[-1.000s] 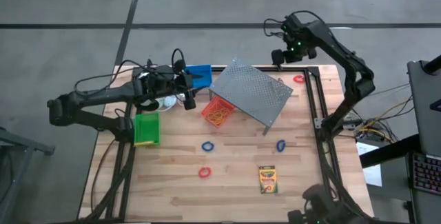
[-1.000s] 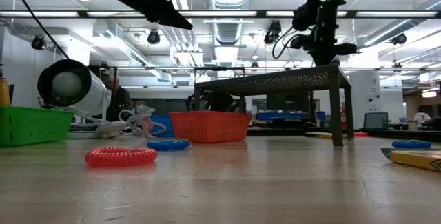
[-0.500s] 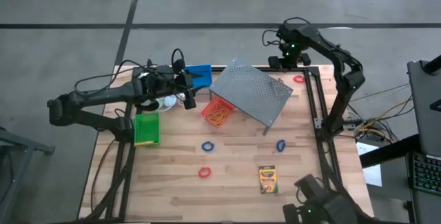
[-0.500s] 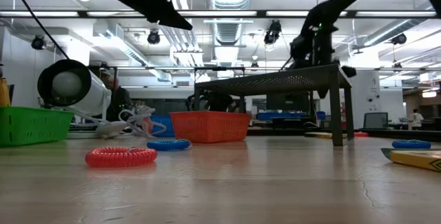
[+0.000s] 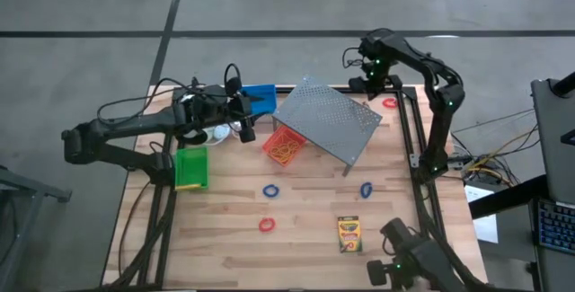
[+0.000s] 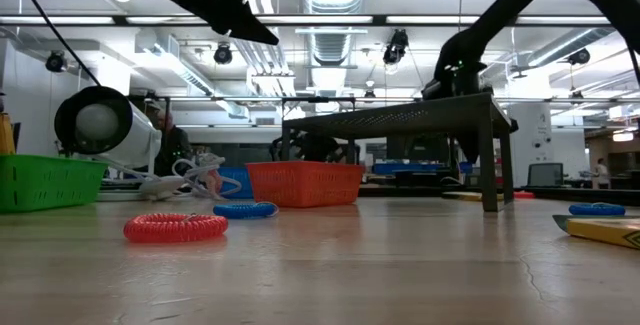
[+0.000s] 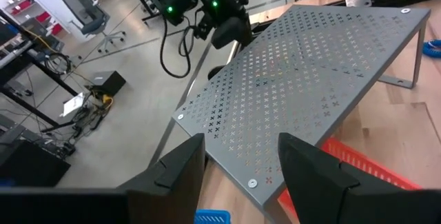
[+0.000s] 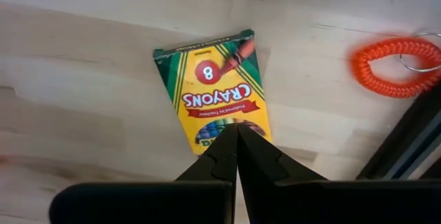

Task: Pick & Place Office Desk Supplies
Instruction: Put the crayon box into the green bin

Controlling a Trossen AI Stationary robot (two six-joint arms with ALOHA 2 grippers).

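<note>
Wooden table (image 5: 225, 238) strewn with supplies. Left gripper (image 5: 244, 112) poised above the far left part, beside the blue bin (image 5: 260, 97) and over the white roll (image 5: 216, 134); fingers (image 7: 180, 163) partly open, nothing between them, pointed toward the grey rack (image 7: 310, 65). Right gripper (image 5: 368, 78) up at the far right corner, fingers (image 8: 238, 145) pressed fully together, gripping nothing, hanging over a crayon box (image 8: 213, 100) flat on the wood, printed face up. Just beside that box, apart from it, a red-orange coil band (image 8: 393, 65) with a metal key ring.

Elsewhere: red-orange bin (image 5: 284, 145) tucked partly under the near-left edge of the rack, yellow bands inside. Green bin (image 5: 190, 168) at the left edge, near the left arm's base. Second crayon box (image 5: 348, 234) flat near the front right. Blue band (image 5: 270, 190) and red band (image 5: 266, 225) mid-table, near each other but not touching; another blue band (image 5: 367, 189) nearer the front than the rack, between it and the second crayon box.
</note>
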